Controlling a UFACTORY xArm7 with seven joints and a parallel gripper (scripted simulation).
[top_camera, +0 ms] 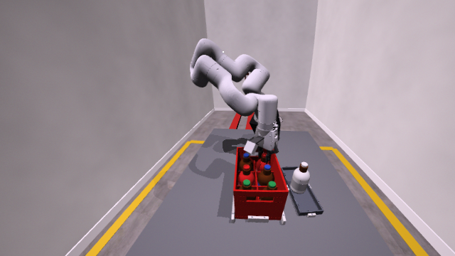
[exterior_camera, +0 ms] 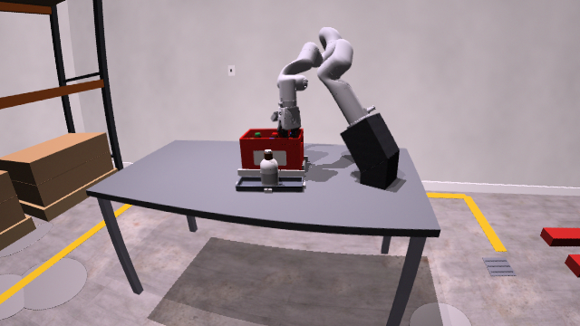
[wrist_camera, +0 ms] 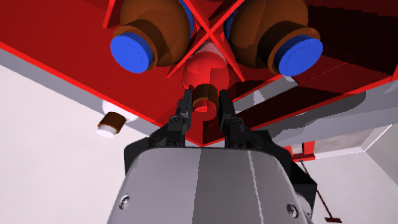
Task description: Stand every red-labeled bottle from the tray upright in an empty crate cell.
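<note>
On the table [exterior_camera: 181, 181], the red crate [top_camera: 260, 203] sits left of the dark tray [top_camera: 313, 204] in the top view, with a white bottle [top_camera: 300, 179] upright on the tray. The crate's near cells hold green-capped bottles [top_camera: 247, 183], the cells behind them a red-capped and a blue-capped bottle [wrist_camera: 150, 35]. Only the wrist view shows the grasp: the gripper [wrist_camera: 206, 107] is clamped on the brown neck of the red-labeled bottle [wrist_camera: 206, 75], which is down in a crate cell at the arm's end. From the exterior view the crate wall hides that bottle.
</note>
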